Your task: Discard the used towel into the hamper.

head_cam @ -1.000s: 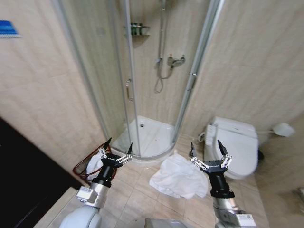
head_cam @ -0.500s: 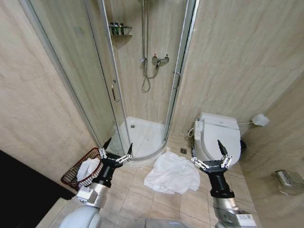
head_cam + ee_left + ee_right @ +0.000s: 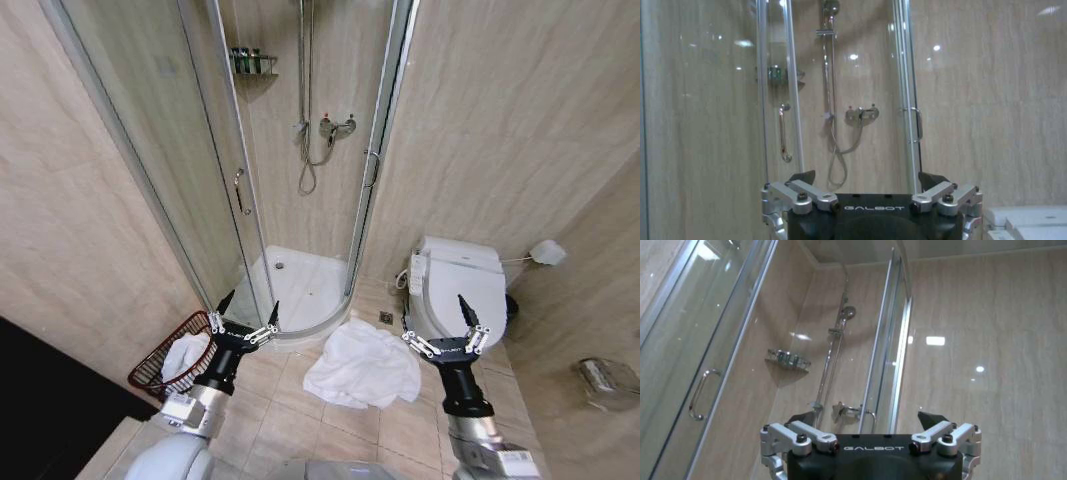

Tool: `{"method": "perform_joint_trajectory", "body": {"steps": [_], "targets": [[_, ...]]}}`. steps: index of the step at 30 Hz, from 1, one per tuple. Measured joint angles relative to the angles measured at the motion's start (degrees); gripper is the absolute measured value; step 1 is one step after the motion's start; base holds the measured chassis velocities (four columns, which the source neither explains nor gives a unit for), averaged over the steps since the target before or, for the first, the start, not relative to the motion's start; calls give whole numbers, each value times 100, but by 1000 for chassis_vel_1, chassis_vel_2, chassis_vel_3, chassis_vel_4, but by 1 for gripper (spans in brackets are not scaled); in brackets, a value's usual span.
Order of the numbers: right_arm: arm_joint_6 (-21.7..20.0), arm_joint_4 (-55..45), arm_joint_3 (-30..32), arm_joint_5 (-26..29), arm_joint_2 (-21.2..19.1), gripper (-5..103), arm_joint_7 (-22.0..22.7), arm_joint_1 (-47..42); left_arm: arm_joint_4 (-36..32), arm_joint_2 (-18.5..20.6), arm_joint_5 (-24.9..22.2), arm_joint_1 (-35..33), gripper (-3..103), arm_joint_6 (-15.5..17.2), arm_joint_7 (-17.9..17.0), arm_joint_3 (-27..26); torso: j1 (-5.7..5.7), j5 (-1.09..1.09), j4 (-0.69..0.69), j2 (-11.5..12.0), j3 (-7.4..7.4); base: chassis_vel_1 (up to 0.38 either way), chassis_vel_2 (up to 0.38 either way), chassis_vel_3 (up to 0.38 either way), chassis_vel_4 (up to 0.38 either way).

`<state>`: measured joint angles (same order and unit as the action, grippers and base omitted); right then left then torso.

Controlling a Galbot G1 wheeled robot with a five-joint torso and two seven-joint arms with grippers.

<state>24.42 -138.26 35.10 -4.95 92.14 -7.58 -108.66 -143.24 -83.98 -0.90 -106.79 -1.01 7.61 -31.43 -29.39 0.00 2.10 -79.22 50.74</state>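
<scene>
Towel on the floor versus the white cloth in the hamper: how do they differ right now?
The towel lies loose on the floor tiles, spread in a big crumpled heap; the cloth sits bunched inside the hamper. The towel looks much larger. It lies between both grippers; the cloth is beside the left gripper. Both are white.

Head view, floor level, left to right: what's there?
Hamper with a white cloth in it → left gripper, open → white towel heaped on the tiles → right gripper, open → toilet.

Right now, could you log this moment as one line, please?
towel: floor, ungrasped | hamper: left | left end effector: open | right end effector: open
</scene>
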Motion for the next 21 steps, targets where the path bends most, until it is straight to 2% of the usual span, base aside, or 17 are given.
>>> {"method": "perform_joint_trajectory", "body": {"steps": [8, 21], "targets": [[0, 0, 0, 0, 0, 100, 0, 0, 0, 0, 0, 0, 100, 0, 0, 0, -2, 0, 0, 1, 0, 23, -18, -22, 25], [0, 0, 0, 0, 0, 100, 0, 0, 0, 0, 0, -1, 100, 0, 0, 0, 6, 0, -1, -3, -2, 94, -95, -105, 93]]}}
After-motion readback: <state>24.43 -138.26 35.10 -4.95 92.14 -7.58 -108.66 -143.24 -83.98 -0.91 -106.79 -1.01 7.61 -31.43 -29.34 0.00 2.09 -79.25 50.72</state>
